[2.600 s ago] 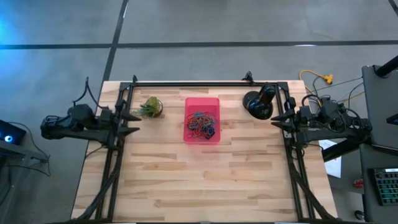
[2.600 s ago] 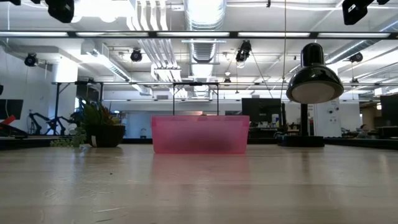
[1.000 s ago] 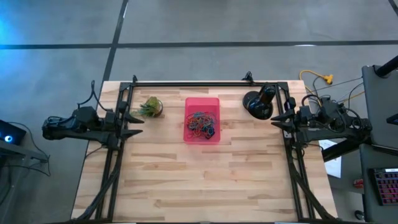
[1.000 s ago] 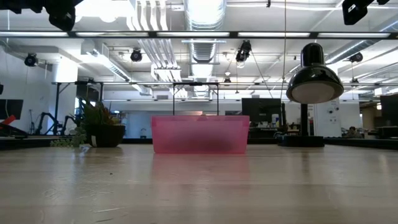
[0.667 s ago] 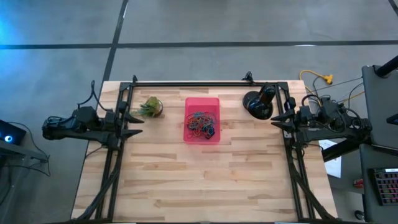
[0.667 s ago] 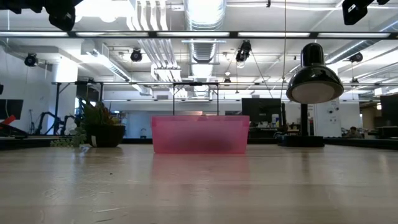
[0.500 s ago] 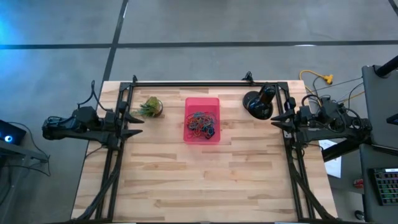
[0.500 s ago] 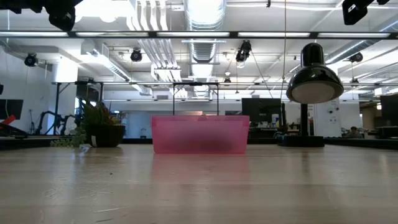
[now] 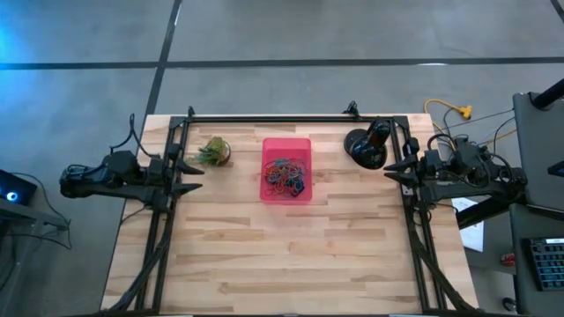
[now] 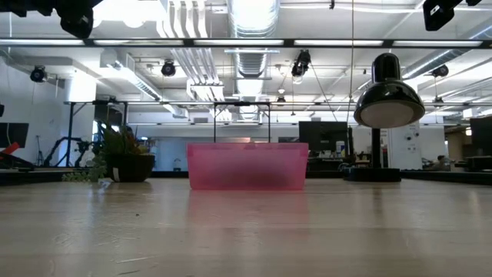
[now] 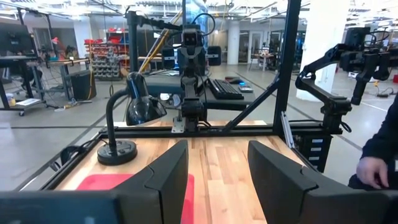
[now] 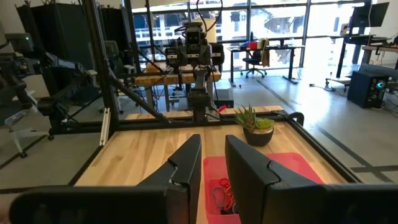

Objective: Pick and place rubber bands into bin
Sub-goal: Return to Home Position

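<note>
1. Rubber bands point(image 9: 285, 176): one mixed-colour heap inside the pink bin point(image 9: 286, 146).
2. Bin: on the table, between plant point(image 9: 212, 151) and lamp point(image 9: 367, 146).
3. My left gripper point(image 9: 195, 176): spread, empty, at the table's left edge.
4. My right gripper point(image 9: 389, 174): narrowly parted, empty, at the right edge.

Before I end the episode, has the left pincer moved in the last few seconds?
Yes, slightly: in the low view the left pincer sank a little, then settled at the left edge of the table.
</note>
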